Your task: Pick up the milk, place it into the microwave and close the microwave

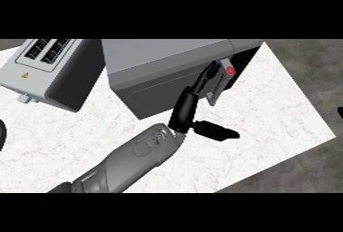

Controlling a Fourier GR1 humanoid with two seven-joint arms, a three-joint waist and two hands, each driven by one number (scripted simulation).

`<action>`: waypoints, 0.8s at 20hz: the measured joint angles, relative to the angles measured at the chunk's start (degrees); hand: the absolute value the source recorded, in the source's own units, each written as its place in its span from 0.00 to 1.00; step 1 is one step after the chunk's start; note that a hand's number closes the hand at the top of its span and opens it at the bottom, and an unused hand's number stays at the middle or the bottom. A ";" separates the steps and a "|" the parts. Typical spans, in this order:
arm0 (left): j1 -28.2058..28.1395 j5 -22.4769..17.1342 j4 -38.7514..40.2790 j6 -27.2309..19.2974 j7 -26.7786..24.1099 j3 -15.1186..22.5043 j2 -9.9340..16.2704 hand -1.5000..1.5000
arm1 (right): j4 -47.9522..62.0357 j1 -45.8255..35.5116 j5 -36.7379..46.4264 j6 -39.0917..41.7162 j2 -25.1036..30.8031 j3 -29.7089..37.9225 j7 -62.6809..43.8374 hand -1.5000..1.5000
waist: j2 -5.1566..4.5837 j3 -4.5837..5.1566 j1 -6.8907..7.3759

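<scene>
The left hand (189, 105) reached up across the counter (281, 113). The microwave (161, 68) stood just left of and behind it, its door (222, 81) touching the fingertips. The toaster (50, 68) sat well left of the hand.

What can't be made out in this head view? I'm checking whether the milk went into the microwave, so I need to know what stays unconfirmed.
- Milk: not visible anywhere; the microwave body hides its interior.
- Door: seen edge-on, fingers over it; open, but how far is unclear.
- Left hand: fingertips overlap the door, contact uncertain.
- Right hand: not clearly in view.
- Toaster: top cut off by the upper edge.
- Dark shape at the right edge: too little visible to identify.
</scene>
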State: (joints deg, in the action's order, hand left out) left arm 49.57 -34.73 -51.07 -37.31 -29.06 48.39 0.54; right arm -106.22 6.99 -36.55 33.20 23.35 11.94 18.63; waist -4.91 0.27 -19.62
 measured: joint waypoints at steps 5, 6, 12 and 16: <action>0.14 -1.73 0.66 -0.72 -2.44 0.72 0.22 0.00 | 0.30 -1.33 -1.70 0.14 1.46 0.44 -1.31 0.00 | -0.11 0.02 -0.78; 0.08 -2.06 0.78 -0.95 -2.97 0.85 0.25 0.00 | 0.34 -1.50 -2.06 0.19 1.78 0.60 -1.54 0.00 | -0.09 0.02 -1.01; 0.31 -3.90 1.54 -1.78 -5.32 1.64 0.36 0.00 | 0.82 -2.81 -3.90 -0.10 3.02 1.04 -2.94 0.00 | -0.16 -0.02 -1.73; 0.45 -5.23 1.97 -2.14 -6.65 2.10 0.32 0.00 | 1.21 -3.45 -5.13 -0.04 3.96 1.33 -3.86 0.00 | -0.19 -0.05 -2.09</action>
State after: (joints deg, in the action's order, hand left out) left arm 50.01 -39.95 -49.10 -39.46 -35.71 50.49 0.86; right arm -105.01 3.54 -41.68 33.16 27.31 13.26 14.77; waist -5.10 0.22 -21.72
